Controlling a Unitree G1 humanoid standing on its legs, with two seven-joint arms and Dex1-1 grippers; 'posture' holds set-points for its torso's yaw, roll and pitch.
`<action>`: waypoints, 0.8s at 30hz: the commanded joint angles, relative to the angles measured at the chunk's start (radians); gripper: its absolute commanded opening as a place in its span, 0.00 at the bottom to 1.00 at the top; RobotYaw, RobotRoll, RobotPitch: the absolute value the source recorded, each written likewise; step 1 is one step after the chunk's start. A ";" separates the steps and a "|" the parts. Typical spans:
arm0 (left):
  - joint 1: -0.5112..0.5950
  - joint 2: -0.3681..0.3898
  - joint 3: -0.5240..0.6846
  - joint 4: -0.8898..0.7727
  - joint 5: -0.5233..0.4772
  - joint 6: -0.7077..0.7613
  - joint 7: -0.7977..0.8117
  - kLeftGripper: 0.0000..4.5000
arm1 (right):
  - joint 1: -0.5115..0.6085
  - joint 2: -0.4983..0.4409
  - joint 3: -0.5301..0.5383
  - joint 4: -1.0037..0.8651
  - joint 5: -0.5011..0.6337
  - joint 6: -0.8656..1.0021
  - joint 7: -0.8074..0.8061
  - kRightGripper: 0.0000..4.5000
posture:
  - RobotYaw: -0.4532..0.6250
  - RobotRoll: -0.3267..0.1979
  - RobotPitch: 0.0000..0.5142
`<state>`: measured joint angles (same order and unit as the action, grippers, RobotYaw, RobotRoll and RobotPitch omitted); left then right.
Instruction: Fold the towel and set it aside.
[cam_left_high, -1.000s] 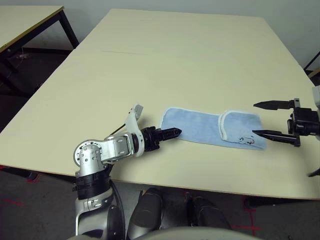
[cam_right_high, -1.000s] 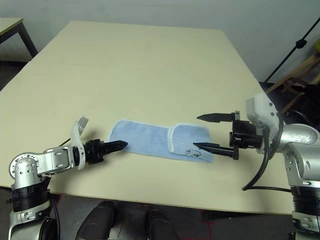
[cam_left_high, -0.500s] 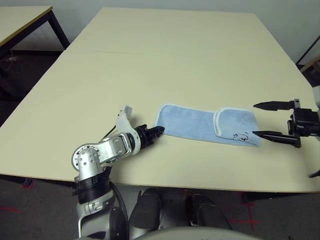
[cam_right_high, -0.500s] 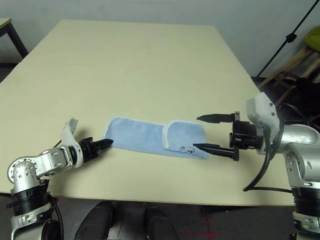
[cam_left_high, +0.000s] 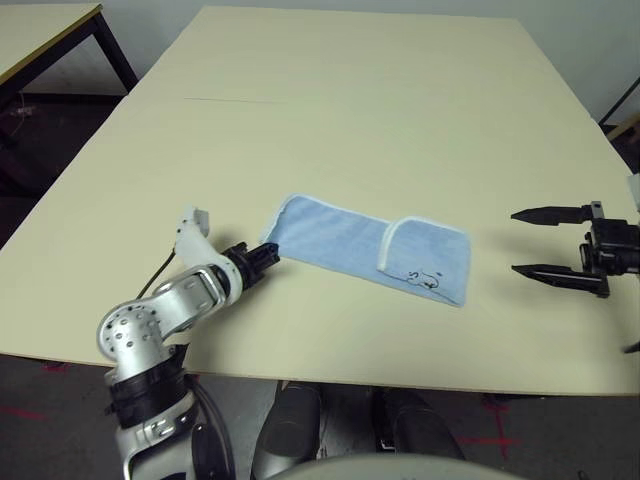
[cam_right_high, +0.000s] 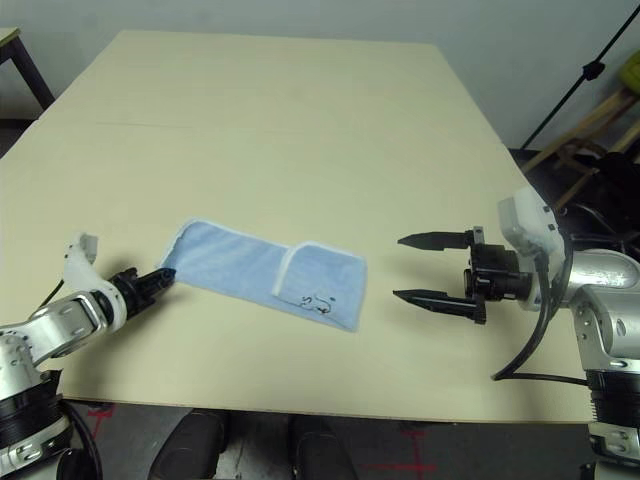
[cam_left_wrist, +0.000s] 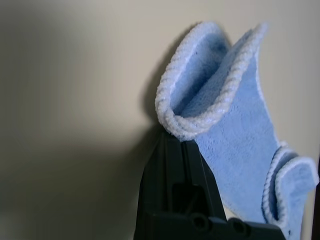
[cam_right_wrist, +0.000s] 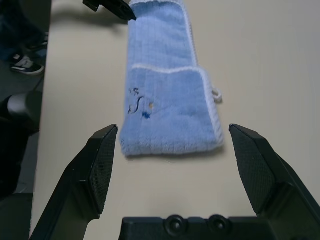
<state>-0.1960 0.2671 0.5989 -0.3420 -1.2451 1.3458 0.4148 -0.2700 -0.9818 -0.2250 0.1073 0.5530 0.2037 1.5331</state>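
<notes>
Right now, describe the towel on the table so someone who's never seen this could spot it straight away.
On the big cream table, look near the front edge, between the two grippers. The towel is a long light blue terry strip with white edging, one end folded over and showing a small dark logo. Its other end is pinched in the shut left gripper.

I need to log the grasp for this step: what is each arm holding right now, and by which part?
The left gripper is shut on the towel, pinching its near-left corner edging. The right gripper holds nothing; its jaws stand open beside the towel.
</notes>
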 joint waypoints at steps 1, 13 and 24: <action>0.062 0.089 0.016 -0.056 -0.041 0.022 -0.025 0.00 | -0.007 -0.009 0.015 0.011 -0.004 0.008 0.022 1.00 | 0.61 0.62 0.32; -0.230 0.195 -0.320 -0.020 -0.377 -0.019 -0.096 0.00 | 0.018 -0.015 0.010 -0.003 0.000 0.028 0.034 1.00 | 0.60 0.62 0.31; -0.441 0.174 -0.668 0.172 -0.314 0.009 -0.391 0.00 | 0.131 -0.037 -0.074 -0.076 0.022 0.053 0.001 1.00 | 0.53 0.62 0.31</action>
<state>-0.6291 0.4413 -0.0221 -0.1930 -1.6152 1.3321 0.0942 -0.1579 -1.0056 -0.2715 0.0564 0.5596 0.2491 1.5382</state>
